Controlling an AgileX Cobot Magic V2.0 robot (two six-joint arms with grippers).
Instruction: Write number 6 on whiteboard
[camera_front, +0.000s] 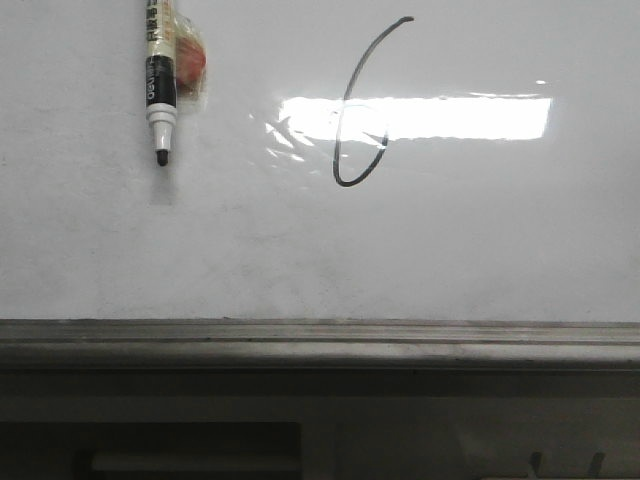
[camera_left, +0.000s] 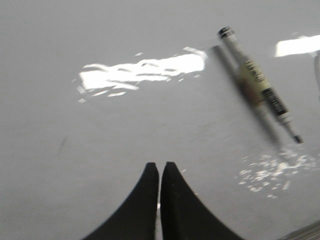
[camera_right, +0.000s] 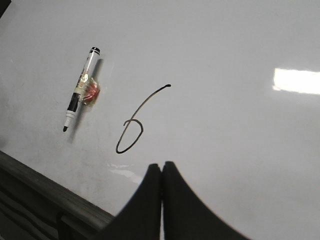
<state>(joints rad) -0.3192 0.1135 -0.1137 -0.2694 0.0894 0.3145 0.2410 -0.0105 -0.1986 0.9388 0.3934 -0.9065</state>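
We find the number 6 (camera_front: 358, 110) drawn on the whiteboard (camera_front: 480, 240), above the grey ledge (camera_front: 320, 340), right of the uncapped marker pen (camera_front: 159, 85). We note the left gripper (camera_left: 159, 172) and right gripper (camera_right: 162, 172) both clenched, holding nothing.

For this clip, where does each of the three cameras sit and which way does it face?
Front view: faces forward at the whiteboard, the number 6 and marker pen; no robot part shows.
Left wrist view: on the left arm, facing the board and pen; the shut left claw shows.
Right wrist view: on the right arm, facing the 6 and pen; the shut right claw shows.
Shared: front and right wrist views show the 6; all show the pen.
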